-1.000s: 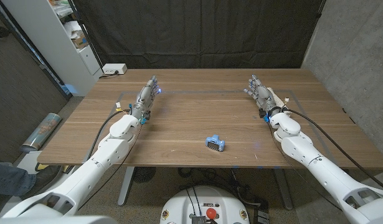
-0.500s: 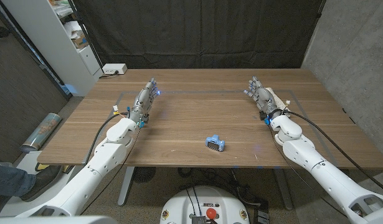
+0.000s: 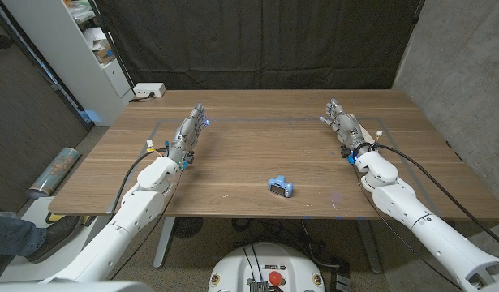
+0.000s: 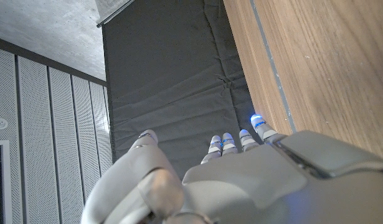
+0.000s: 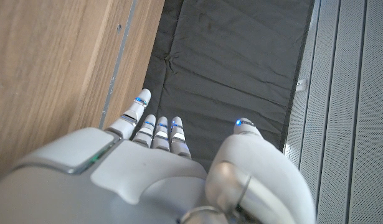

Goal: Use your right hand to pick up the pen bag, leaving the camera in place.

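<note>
Your right hand (image 3: 343, 127) is released: its fingers reach out straight and a little apart, the thumb stands off to one side, and nothing is between them. In the right wrist view the fingertips (image 5: 159, 126) point past the far edge of the wooden table (image 3: 257, 146) toward the black curtain (image 3: 257, 40), with the tabletop running alongside the hand's outer edge.

Your left hand (image 3: 190, 131) is released too, with straight fingers and nothing in its grasp. A blue light glows at one fingertip (image 4: 256, 119).

The one loose thing you have on the table is a small blue object (image 3: 280, 187), boxy, with a darker face. It lies well apart from your right hand, back toward the robot and inward toward your left side, roughly between the two forearms and a little closer to the right one. Neither hand touches it. At this size I cannot tell whether it is the pen bag or the camera. A pale patch shows just beside the outer side of your right hand, and I cannot tell what that is either.

Thin tape lines mark the tabletop ahead of both hands. Beyond your left hand, at the table's far corner, sits a white box (image 3: 148, 89) with a cable.
</note>
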Controlling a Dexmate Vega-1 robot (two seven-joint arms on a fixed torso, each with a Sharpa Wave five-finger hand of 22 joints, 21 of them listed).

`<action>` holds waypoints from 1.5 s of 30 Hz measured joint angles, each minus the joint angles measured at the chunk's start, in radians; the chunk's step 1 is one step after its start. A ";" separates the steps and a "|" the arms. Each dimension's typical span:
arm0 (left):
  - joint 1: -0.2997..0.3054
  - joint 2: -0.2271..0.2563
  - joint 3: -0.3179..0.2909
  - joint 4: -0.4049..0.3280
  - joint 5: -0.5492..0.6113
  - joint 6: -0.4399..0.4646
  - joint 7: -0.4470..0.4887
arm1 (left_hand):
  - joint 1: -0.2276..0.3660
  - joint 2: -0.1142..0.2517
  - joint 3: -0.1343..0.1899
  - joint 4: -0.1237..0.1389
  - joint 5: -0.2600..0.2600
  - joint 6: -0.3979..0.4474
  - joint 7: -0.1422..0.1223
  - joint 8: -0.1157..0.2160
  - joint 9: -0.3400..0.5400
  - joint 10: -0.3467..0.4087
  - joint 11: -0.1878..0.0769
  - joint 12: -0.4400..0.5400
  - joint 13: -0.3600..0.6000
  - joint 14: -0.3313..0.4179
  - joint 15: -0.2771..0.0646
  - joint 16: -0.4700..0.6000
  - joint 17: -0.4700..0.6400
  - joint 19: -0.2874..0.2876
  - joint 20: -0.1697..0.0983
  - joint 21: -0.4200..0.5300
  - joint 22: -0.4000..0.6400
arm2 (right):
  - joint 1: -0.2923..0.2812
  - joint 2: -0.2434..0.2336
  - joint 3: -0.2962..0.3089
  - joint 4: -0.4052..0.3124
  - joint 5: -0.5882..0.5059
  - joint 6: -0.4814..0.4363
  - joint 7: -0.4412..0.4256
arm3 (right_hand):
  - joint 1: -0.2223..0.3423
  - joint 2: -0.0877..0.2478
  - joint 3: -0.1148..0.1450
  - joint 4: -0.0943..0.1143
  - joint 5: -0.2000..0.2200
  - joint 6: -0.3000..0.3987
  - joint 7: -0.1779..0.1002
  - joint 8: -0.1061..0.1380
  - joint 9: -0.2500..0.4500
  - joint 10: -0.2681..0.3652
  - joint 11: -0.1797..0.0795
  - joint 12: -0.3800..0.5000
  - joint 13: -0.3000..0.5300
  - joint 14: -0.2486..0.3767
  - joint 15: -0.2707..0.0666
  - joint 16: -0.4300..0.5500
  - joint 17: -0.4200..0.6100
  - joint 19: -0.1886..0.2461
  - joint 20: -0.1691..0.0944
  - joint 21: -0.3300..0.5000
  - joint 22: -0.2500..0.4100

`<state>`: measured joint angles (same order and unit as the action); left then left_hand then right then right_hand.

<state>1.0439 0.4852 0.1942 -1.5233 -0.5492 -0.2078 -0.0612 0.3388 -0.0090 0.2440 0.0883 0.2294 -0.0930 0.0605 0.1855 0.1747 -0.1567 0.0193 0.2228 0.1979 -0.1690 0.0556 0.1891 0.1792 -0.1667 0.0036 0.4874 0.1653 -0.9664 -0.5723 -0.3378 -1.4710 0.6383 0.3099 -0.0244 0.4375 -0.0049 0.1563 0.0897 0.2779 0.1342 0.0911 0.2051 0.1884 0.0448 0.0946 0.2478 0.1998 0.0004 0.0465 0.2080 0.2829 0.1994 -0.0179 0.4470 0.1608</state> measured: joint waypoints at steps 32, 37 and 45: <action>0.014 -0.006 0.000 -0.024 0.021 0.003 -0.002 | 0.005 0.005 -0.004 -0.004 0.000 0.000 0.000 0.000 0.000 0.000 0.000 0.000 -0.003 0.000 0.000 0.000 0.000 0.000 0.000 -0.022 0.000 | -0.040 -0.031 0.026 -0.057 -0.040 0.045 -0.026 | 0.015 0.004 0.006 -0.011 0.007 0.007 -0.018 0.000 0.000 0.001 -0.009 -0.008 -0.005 0.027 -0.005 0.008 -0.009 0.020 0.005 -0.018 0.000; 0.022 -0.006 0.000 -0.031 0.022 0.001 0.002 | 0.005 0.005 -0.004 -0.004 0.000 0.000 0.000 0.000 0.000 0.000 0.000 0.000 -0.003 0.000 0.000 0.000 0.000 0.000 0.000 -0.022 0.003 | -0.046 -0.041 0.033 -0.070 -0.044 0.048 -0.026 | 0.015 0.004 0.006 -0.011 0.007 0.007 -0.018 0.000 0.000 0.001 -0.009 -0.008 -0.005 0.027 -0.005 0.008 -0.014 0.020 0.005 -0.022 0.000; 0.034 0.000 0.000 -0.047 0.022 -0.001 0.006 | 0.005 0.005 -0.004 -0.004 0.000 0.000 0.000 0.000 0.000 0.000 0.000 0.000 -0.002 0.000 0.000 0.000 0.000 0.000 0.000 -0.022 0.005 | -0.057 -0.056 0.041 -0.090 -0.064 0.050 -0.037 | 0.015 0.004 0.003 -0.014 0.007 0.007 -0.018 0.000 0.000 0.001 -0.009 -0.016 -0.005 0.032 -0.011 0.008 -0.014 0.020 0.005 -0.025 0.000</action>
<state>1.0776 0.4850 0.1940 -1.5699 -0.5276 -0.2091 -0.0547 0.3442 -0.0036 0.2398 0.0842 0.2293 -0.0929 0.0604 0.1855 0.1746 -0.1565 0.0195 0.2227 0.1954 -0.1689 0.0555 0.1891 0.1790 -0.1666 0.0036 0.4655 0.1703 -1.0230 -0.6283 -0.2968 -1.5612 0.5742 0.3597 -0.0615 0.4521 -0.0011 0.1589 0.0756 0.2849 0.1411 0.0729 0.2051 0.1881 0.0463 0.0857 0.2321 0.1951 0.0325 0.0355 0.2158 0.2692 0.2191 -0.0125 0.4215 0.1606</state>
